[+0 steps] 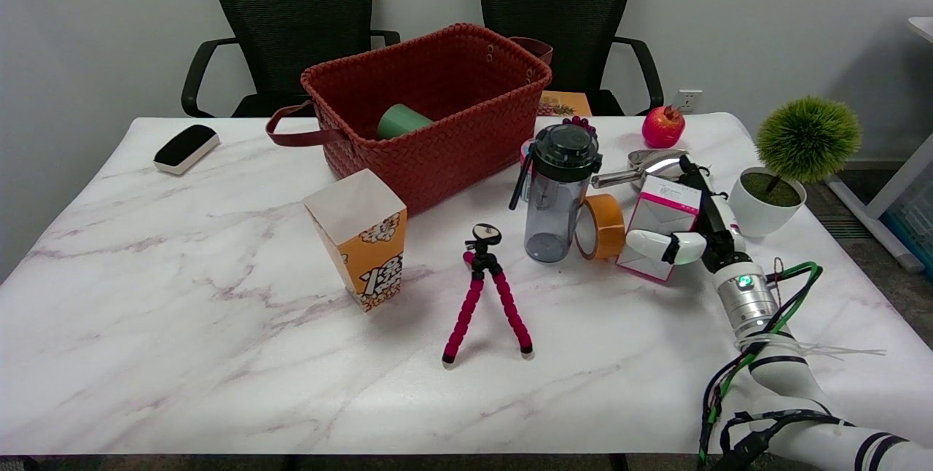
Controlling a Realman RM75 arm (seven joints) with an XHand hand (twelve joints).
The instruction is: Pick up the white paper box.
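Our right hand (696, 227) wraps the white paper box (660, 227), right of the tape roll (601, 226); it seems to grip. We should squeeze gently and lift straight.

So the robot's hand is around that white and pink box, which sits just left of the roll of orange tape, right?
Not quite. The right hand is indeed around the white and pink box, but the head view shows the box sitting just right of the roll of orange tape, not left. The tape lies between the box and the clear water bottle.
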